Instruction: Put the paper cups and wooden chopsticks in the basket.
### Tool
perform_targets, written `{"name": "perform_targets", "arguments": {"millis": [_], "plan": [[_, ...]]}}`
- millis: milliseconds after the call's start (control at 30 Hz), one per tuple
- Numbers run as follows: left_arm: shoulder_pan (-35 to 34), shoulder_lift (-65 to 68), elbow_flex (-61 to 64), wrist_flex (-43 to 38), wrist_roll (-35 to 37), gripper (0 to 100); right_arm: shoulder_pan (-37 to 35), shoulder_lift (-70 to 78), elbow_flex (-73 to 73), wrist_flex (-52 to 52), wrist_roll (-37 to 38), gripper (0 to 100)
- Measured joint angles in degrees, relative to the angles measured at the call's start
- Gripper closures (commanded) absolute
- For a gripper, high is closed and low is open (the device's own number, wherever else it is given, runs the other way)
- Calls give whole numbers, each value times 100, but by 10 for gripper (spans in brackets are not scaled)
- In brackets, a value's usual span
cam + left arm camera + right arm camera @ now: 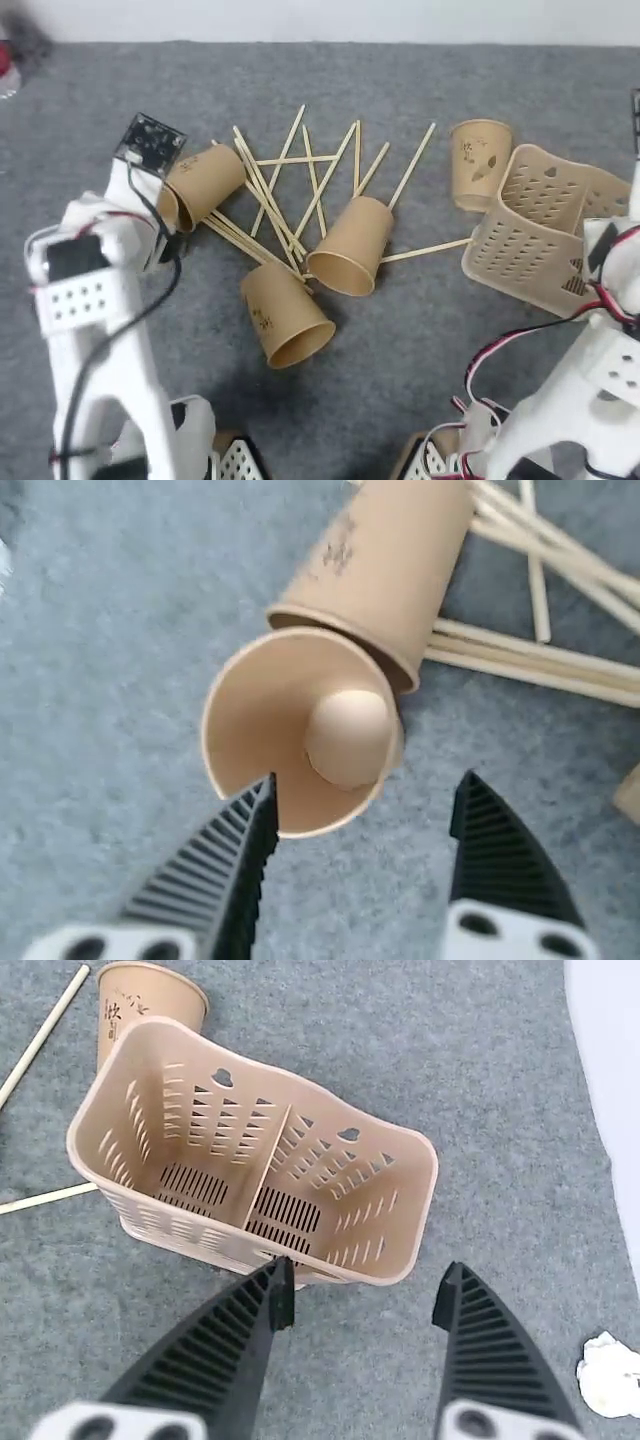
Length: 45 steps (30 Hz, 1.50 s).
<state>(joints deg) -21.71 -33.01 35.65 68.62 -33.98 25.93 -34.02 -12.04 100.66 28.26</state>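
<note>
Five paper cups [350, 245], leftmost cup [205, 185] partly behind left arm [100, 300] (fingers [225, 865] apart)

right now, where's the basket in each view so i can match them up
high view: the basket sits tilted at the right side, next to an arm.
right wrist view: the basket is in the centre, just beyond the open fingers.
left wrist view: faces a tipped cup just beyond the fingers, away from it.
shared landmark: the printed paper cup beside the basket, in the high and right wrist views.
</note>
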Motion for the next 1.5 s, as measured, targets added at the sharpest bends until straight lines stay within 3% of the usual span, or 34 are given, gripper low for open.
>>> {"name": "perform_targets", "arguments": {"millis": [200, 467, 600, 700, 867, 1000, 1200, 1333, 1500], "plan": [[-62, 1090, -273, -105, 0, 731, 0, 0, 0, 0, 0, 772], [141, 1846, -290, -457, -18, 995, 26, 0, 0, 0, 0, 772], [176, 2092, -290, -554, -264, 989, 114, 0, 0, 0, 0, 772], [176, 1996, -580, -193, -299, 989, 413, 0, 0, 0, 0, 794], [378, 870, -1741, 1134, -299, 989, 844, 0, 0, 0, 0, 949], [1108, -141, -2760, 2040, -325, 989, 1196, 0, 0, 0, 0, 991], [2989, -422, -3859, 2989, -281, 989, 2330, 0, 44, 0, 0, 991], [4035, 62, -4422, 3024, 510, 989, 3182, -35, 642, -141, 0, 991], [5073, 949, -5618, 2980, 1301, 989, 3965, -35, 2259, -1398, 0, 991]]}}
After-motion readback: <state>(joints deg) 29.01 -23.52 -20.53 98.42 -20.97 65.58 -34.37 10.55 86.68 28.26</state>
